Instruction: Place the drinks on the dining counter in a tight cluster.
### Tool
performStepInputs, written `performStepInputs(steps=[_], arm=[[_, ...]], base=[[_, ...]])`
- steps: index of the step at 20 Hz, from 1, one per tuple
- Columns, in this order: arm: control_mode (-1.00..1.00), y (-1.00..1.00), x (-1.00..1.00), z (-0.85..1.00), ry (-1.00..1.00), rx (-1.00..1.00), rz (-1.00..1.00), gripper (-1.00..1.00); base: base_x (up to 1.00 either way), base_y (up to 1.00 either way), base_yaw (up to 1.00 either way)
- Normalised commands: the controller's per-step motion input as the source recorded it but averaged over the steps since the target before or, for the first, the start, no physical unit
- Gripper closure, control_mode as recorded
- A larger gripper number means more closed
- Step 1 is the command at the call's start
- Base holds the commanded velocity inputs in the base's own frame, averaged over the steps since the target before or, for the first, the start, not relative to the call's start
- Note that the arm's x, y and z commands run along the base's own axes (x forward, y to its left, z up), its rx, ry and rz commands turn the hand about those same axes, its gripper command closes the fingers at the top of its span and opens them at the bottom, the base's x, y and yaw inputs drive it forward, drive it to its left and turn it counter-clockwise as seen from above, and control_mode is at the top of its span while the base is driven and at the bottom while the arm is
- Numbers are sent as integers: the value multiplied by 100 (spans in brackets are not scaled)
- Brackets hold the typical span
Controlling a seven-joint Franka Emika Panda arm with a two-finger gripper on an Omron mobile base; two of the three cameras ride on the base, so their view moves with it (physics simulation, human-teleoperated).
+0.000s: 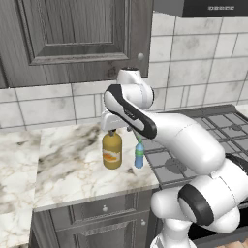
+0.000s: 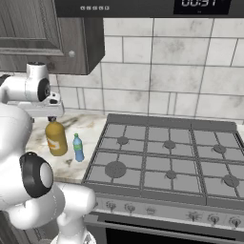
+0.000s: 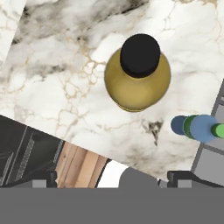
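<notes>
- The jaws (image 1: 112, 130) hang wide open just above the amber bottle (image 1: 112, 150), holding nothing.
- The amber bottle and the small blue bottle (image 1: 139, 156) stand near each other on the marble surface (image 1: 63, 164) beside the stove (image 2: 167, 162).
- No drink looks moved to the dining counter yet; all the carrying is left.

Tiled wall (image 2: 157, 71), grey cabinets (image 1: 72, 34), gas stove (image 2: 167, 157)
</notes>
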Motion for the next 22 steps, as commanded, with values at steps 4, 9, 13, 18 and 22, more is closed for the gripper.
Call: performStepInputs(steps=[4, 9, 13, 18, 22], arm=[[-100, 0, 26, 0, 0, -1, 0, -100], [-100, 0, 5, 0, -4, -4, 0, -100], [-100, 0, 0, -4, -12, -3, 0, -100], [-100, 0, 16, -17, -7, 0, 0, -100], [-100, 0, 47, 0, 0, 0, 0, -100]], base=[[0, 0, 0], [0, 0, 0], [0, 0, 0], [0, 0, 0], [0, 0, 0]])
